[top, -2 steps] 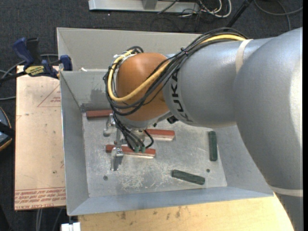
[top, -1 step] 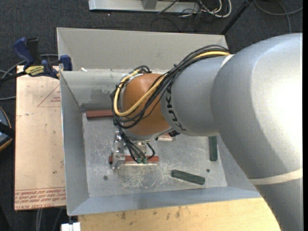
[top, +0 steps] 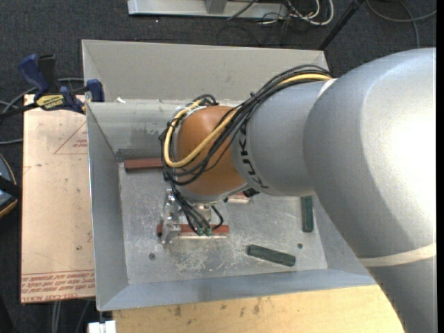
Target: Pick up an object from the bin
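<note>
Place: a robotics lab, seen from above the rig.
Machine: a KUKA arm (top: 361, 158) hung over a grey metal bin (top: 104, 207).
Floor: dark carpet (top: 41, 19) lay under loose cables (top: 305, 5) and a metal stand base (top: 201, 5).

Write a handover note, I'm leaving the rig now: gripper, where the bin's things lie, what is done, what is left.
Gripper: low over the middle of the bin, at a reddish bar lying there; no hold visible.
Other things: a reddish-brown bar by the back left wall, a dark green bar front right, a second dark green bar at the right.
Done: arm down in the bin.
Left: grasp one thing and lift it out.
</note>
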